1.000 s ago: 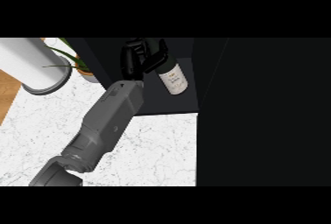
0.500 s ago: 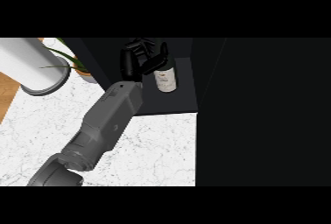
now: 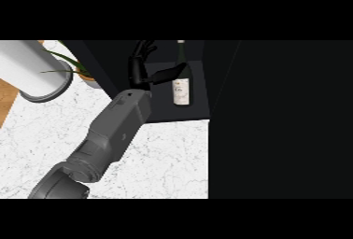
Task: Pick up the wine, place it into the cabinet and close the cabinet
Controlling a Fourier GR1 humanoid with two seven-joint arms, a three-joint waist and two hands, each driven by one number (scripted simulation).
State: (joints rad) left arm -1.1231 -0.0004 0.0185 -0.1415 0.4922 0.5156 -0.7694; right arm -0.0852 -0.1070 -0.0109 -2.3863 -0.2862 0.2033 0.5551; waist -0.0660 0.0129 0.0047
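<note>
Inside the dark cabinet point(image 3: 196, 112) stands the wine point(image 3: 180, 88), left hand point(image 3: 143, 65) open beside it, holding nothing.

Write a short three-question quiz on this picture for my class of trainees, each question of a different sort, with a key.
1. True or false: the wine bottle lies flat on the white counter.
2. Which hand shows in the picture? A: the left hand; B: the right hand; C: both.
3. Fill in: the bottle stands inside the dark ______.

Key
1. False: it stands upright inside the cabinet.
2. A: only the left hand shows, open, with the thumb reaching toward the bottle.
3. cabinet
</note>
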